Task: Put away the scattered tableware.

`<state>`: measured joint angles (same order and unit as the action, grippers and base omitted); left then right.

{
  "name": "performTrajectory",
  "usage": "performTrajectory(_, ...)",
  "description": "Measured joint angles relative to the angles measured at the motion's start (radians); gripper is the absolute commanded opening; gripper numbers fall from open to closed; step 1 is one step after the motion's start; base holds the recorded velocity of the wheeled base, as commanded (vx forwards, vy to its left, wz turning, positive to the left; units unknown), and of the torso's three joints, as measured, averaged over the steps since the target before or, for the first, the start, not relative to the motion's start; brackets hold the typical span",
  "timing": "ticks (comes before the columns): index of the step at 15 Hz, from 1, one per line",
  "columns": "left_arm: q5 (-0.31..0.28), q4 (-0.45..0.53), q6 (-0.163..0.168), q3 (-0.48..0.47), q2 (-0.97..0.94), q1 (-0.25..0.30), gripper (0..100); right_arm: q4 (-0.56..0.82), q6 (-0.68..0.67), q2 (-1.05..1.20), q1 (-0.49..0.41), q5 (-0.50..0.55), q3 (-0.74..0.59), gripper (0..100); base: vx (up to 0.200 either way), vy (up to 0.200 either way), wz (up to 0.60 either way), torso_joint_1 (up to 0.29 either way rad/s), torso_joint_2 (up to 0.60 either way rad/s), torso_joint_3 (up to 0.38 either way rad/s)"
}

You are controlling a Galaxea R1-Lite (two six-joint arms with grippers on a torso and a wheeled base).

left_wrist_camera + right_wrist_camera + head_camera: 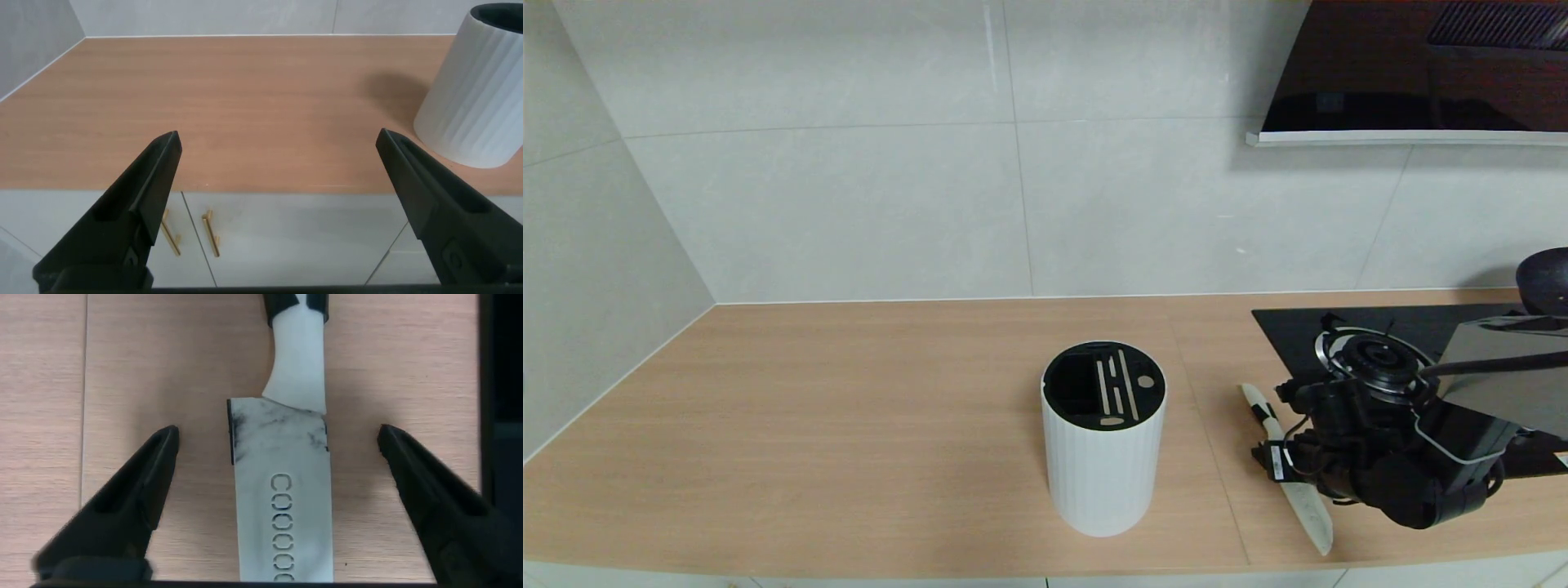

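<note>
Worktop (849, 425): pale wood grain, backed by a grey tiled wall (849, 204).
Knife holder (1103, 441): white ribbed cylinder with a black slotted top, standing upright.
Knife (1311, 514): white blade, lying flat right of the knife holder, beside the black hob (1290, 327).
Right claw (276, 433): spread wide over the knife's blade.
Left claw (277, 137): spread wide, holding nothing, left of the knife holder.

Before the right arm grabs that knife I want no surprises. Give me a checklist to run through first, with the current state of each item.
1. Right pincer open: ok.
2. Knife lies between its fingers: ok.
3. Pincer over the handle: not ok, it straddles the blade.
4. Holder upright, slots free: ok.
5. Left pincer apart from holder: ok.
6. Gap down to the knife: cannot tell.
</note>
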<state>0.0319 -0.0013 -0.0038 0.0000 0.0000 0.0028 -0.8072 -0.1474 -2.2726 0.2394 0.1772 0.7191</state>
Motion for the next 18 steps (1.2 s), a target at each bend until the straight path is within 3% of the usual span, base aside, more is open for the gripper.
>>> performTrajectory(12,0.0,0.0,0.001,0.0,0.0,0.0,100,-0.039,0.001,-0.004,0.001,0.036,-0.009,0,0.0,0.0,0.0,0.0,0.0,0.0)
performTrajectory(18,-0.003,0.002,0.002,-0.004,0.0,0.0,100,-0.044,0.001,0.131,0.0,0.049,-0.031,0,0.0,0.0,0.0,0.0,0.0,0.0)
